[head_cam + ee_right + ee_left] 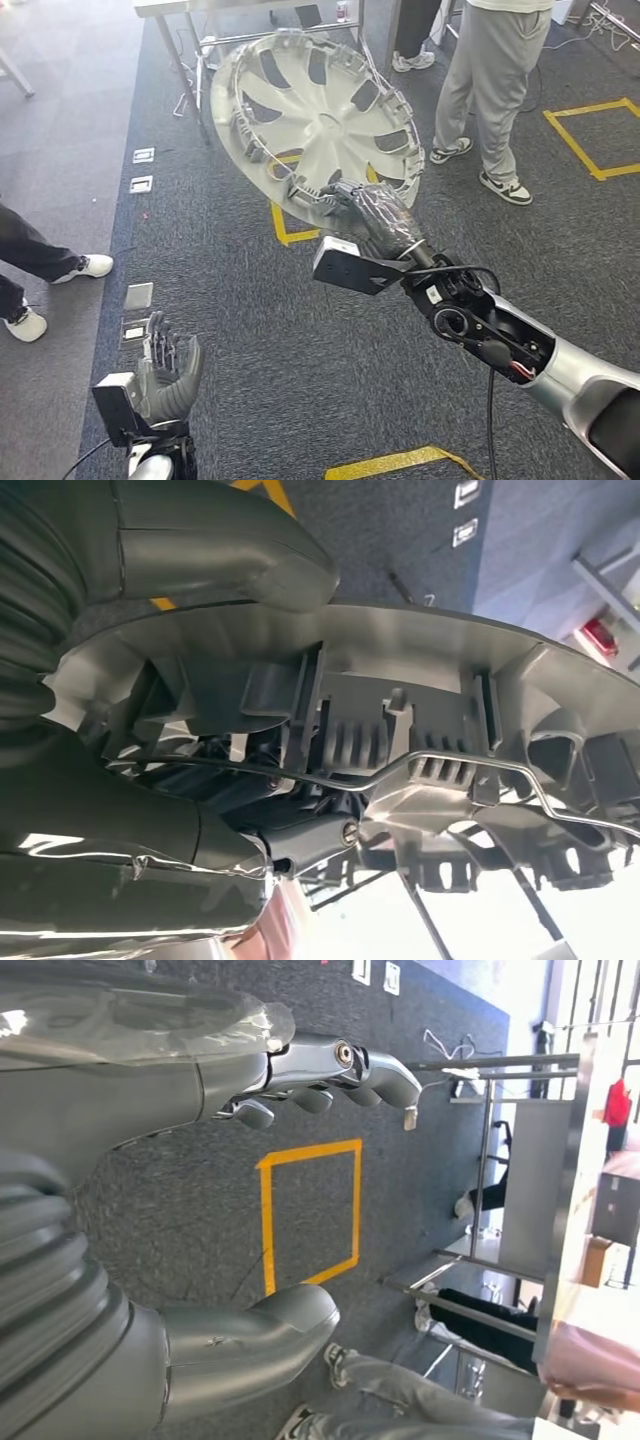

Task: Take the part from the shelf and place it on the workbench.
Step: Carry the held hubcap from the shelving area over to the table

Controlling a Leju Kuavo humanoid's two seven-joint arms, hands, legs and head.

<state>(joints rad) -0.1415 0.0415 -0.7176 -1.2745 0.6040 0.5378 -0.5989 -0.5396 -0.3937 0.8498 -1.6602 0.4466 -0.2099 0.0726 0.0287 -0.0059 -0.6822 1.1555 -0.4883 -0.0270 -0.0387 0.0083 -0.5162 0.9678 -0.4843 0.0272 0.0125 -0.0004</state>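
While carried clear of any surface, the wheel cover [321, 125] hangs tilted above the grey carpet [241, 300], its rim pinched by the right hand [370, 215], presumably for transport to the workbench. Left hand [170, 375]: low, fingers spread, holding nothing.

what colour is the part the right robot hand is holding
Silver-grey; the wheel cover shows best in the head view, gripped at its rim by the right robot hand.

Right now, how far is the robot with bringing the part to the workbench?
Done: the round silver plastic wheel cover is off the shelf, gripped at its rim by the right hand. In hand: it is carried tilted in the air above the grey carpet; the left hand holds nothing. Left: setting it on the workbench.
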